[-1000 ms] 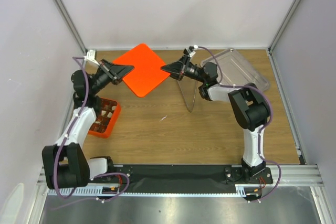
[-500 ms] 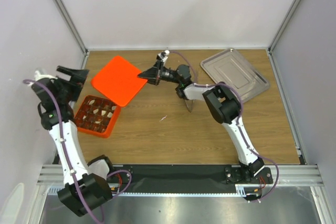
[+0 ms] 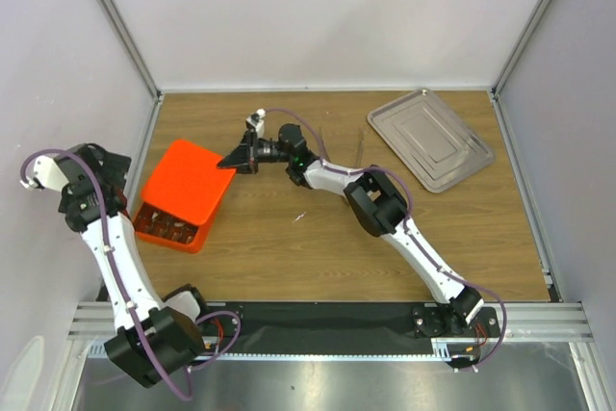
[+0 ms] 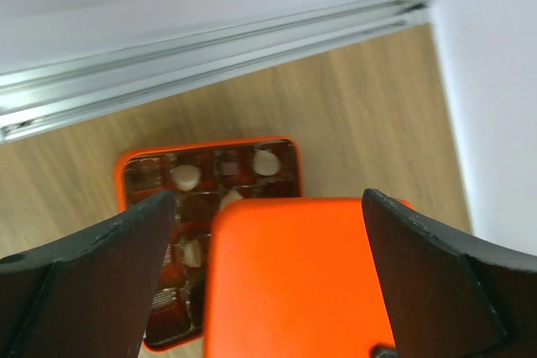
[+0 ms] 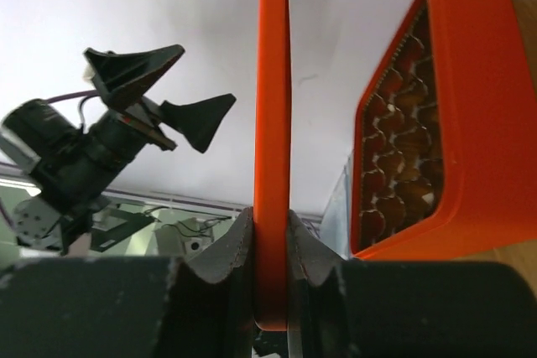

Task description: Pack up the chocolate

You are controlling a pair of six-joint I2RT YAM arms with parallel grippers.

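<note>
The orange box (image 3: 164, 230) stands at the table's left, and the chocolate (image 4: 198, 207) fills its cells, dark brown with a few cream-white pieces. The flat orange lid (image 3: 185, 180) hangs tilted over the box and covers most of it. My right gripper (image 3: 234, 162) is shut on the lid's right edge; in the right wrist view the lid (image 5: 273, 106) runs edge-on between the jaws (image 5: 271, 236), with the box (image 5: 470, 115) and its chocolate (image 5: 394, 148) to the right. My left gripper (image 3: 111, 166) is open, raised near the left wall and looking down on the lid (image 4: 294, 274).
A metal tray (image 3: 429, 138) lies at the back right. Thin metal tongs (image 3: 359, 153) lie just beside the right arm's forearm. The side walls and their aluminium rails close in the table on the left, back and right.
The left gripper let go of the lid, opened wide and drew back toward the left wall. The right gripper carried the lid left and down over the box.
</note>
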